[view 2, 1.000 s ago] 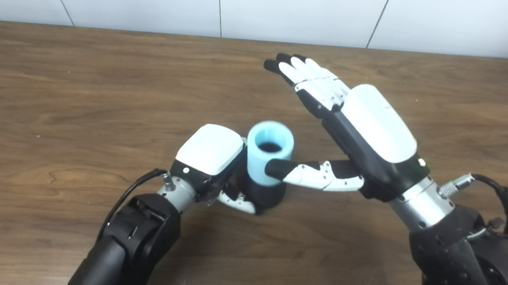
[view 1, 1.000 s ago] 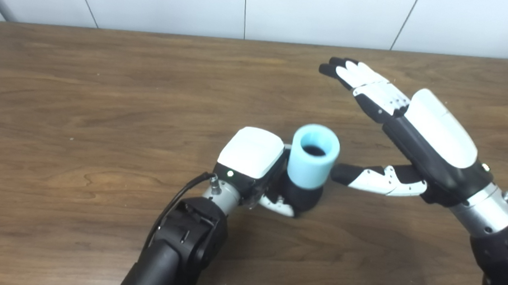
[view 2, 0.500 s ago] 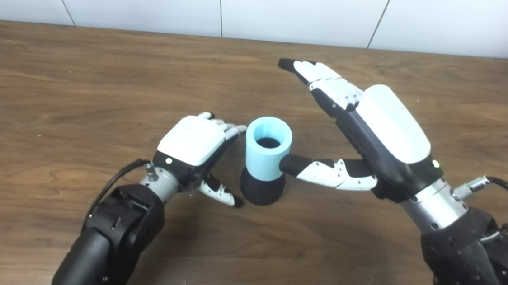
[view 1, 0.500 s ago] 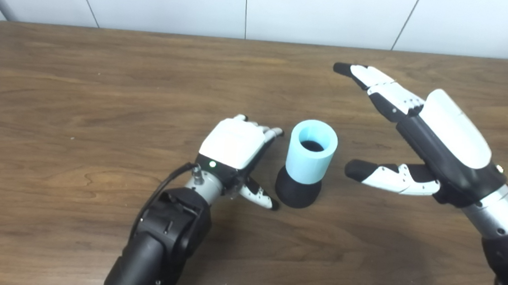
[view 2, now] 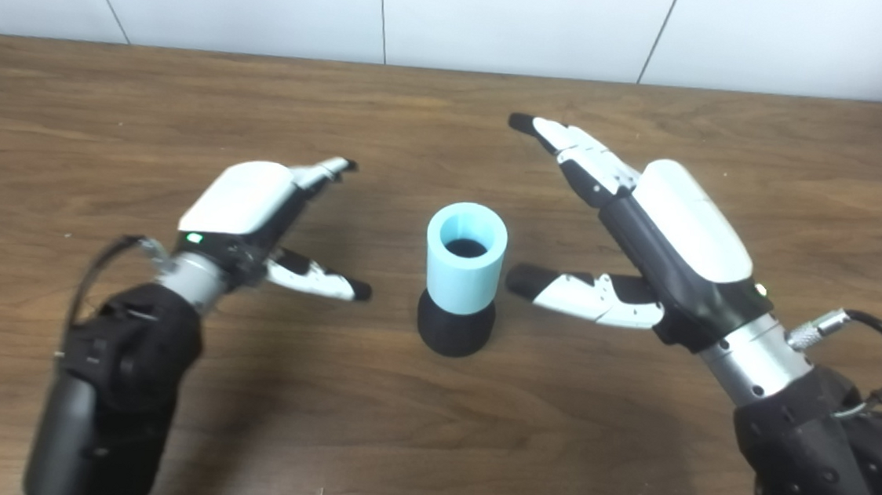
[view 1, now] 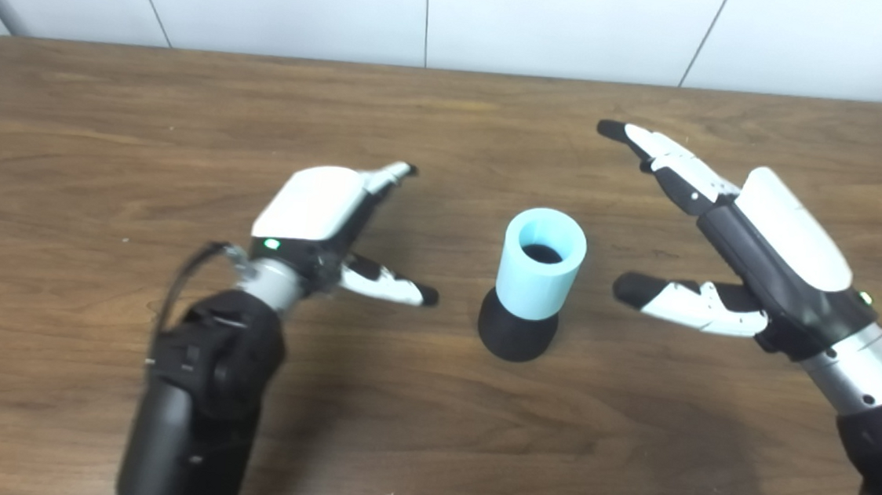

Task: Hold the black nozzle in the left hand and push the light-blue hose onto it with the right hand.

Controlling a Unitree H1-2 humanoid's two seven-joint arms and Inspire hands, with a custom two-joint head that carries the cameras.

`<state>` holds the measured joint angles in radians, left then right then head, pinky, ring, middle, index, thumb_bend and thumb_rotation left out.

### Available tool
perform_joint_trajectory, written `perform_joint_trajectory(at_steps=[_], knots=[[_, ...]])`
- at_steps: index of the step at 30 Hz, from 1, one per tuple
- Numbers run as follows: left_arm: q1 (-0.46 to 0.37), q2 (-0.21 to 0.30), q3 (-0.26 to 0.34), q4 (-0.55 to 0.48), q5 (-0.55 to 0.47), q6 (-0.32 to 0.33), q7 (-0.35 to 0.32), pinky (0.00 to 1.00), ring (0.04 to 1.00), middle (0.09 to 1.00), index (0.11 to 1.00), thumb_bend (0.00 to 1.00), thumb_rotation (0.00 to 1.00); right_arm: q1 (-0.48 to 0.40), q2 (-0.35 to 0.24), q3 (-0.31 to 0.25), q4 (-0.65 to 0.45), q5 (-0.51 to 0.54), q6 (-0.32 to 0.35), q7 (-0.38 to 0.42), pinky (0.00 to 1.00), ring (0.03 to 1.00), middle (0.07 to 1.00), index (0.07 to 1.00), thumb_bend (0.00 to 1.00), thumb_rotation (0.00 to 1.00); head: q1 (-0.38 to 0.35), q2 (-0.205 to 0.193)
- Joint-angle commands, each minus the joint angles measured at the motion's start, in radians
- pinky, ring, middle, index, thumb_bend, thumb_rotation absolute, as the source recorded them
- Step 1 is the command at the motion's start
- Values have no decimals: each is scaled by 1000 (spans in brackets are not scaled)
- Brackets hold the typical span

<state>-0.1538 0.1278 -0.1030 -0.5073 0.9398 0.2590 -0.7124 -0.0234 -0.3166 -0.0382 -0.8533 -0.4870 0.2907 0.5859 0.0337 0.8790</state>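
Hose (view 1: 541, 265) and nozzle (view 1: 517, 334) stand in the middle of the table (view 1: 103, 134); the light-blue hose sits upright on top of the black nozzle, with its round hole facing up; no words or labels can be read on them. Left hand (view 1: 318, 214) is spread wide and holds nothing; its fingers point away and its thumb points toward the nozzle, well apart from it. Right hand (view 2: 647, 232) is spread wide too and holds nothing; its thumb tip is near the hose but not touching. One second ago the left hand was wrapped around the nozzle; now it has let go and moved off to the left; the right hand has pulled back a little too; the hose and nozzle have stayed standing.
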Motion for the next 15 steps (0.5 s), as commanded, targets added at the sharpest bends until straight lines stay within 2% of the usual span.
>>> perform_joint_trajectory(at_steps=[1,4,5,7,9,12,14,15], knots=[[-28,21,40,-35,-115,19,19,791,893,915,924,963,452,-9,9,-10,16,11,-5,-57,823,912,932,923,543,989,-2,-3],[-1,31,117,-38,-251,43,74,752,891,916,919,913,425,4,49,-10,69,9,-9,-115,803,890,920,911,546,997,-2,-3],[11,32,137,-38,-280,43,101,744,881,908,908,897,407,10,62,-9,87,8,-12,-136,767,866,906,905,544,993,-2,-3],[34,35,162,-39,-313,35,155,731,866,897,900,854,410,19,80,-6,116,6,-15,-166,727,836,890,904,548,999,-2,-3],[60,30,182,-38,-331,20,221,715,831,867,879,798,393,29,100,-2,144,7,-16,-194,739,841,897,910,524,1000,-9,-4],[103,-10,239,-36,-451,18,313,739,821,856,868,734,358,50,143,-2,194,30,-27,-252,753,854,905,911,537,1000,-14,-4],[133,-36,273,-41,-519,36,358,742,810,846,863,704,410,66,179,-3,222,59,-17,-286,752,863,909,914,592,1000,-17,-5],[150,-41,281,-45,-538,43,373,744,812,843,862,666,481,75,196,-1,234,72,-15,-301,766,877,918,921,594,1000,-17,-5]])
